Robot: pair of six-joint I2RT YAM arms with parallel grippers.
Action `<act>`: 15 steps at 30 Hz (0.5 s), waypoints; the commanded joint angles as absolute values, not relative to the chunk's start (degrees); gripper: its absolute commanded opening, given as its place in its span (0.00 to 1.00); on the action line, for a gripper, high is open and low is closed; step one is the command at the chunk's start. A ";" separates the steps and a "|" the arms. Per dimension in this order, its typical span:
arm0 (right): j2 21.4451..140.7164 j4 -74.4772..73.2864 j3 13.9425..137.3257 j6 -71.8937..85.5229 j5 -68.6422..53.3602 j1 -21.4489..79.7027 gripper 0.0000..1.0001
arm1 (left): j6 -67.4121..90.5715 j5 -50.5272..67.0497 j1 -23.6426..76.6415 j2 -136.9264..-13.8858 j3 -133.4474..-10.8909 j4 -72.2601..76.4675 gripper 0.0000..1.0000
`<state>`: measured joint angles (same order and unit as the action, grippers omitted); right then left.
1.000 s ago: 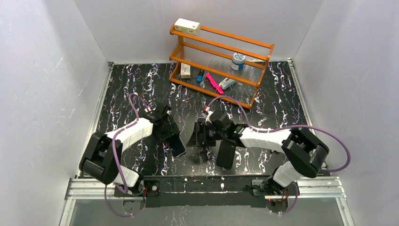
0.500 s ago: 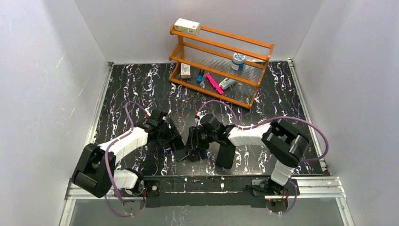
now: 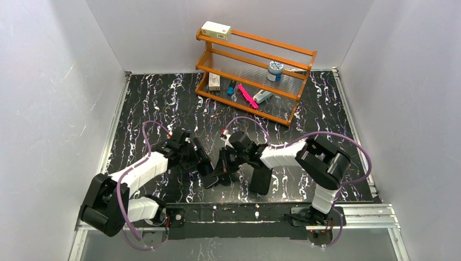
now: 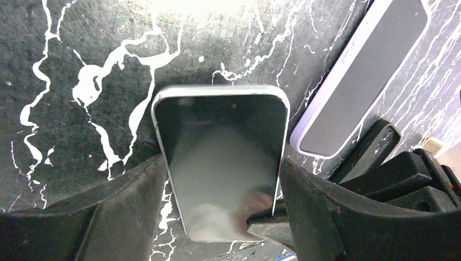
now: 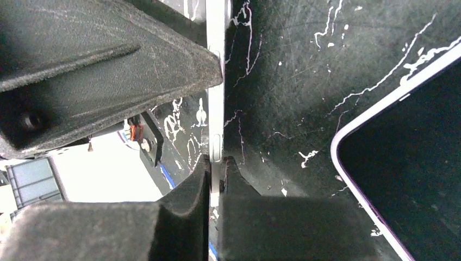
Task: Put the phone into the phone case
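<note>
Seen from above, two white-and-black robot arms reach in from the near edge of a black bench (image 3: 152, 103) veined with white, and their ends meet near its front middle. The left claw (image 4: 222, 163) is partly open and grips the phone (image 4: 223, 136) across its width, one black finger pressed against each long edge. The phone is a thin slab with a glossy dark face and a silvery rim, and its far end points away from the left wrist camera toward the bench surface; whether that end touches the bench cannot be told. The right claw (image 5: 216, 166) is closed almost completely, with its two fingers pinching the phone's thin edge, which shows in the right wrist view as a narrow pale strip running up the frame. Just beside the held phone, a lavender-edged phone (image 4: 361, 81) lies flat on the bench with its dark screen up, apart from both claws. Between that phone and the right claw's body, part of the phone case (image 4: 372, 144) shows as a matte black piece with a rounded corner, the rest of it hidden. At the back of the bench stands a wooden rack (image 3: 255, 60) holding small items
</note>
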<state>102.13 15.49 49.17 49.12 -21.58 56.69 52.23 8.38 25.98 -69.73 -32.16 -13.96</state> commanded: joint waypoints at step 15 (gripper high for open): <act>78.26 6.82 42.38 50.97 -15.99 54.11 0.01 | 49.01 18.88 26.17 -61.36 -42.87 -16.48 0.98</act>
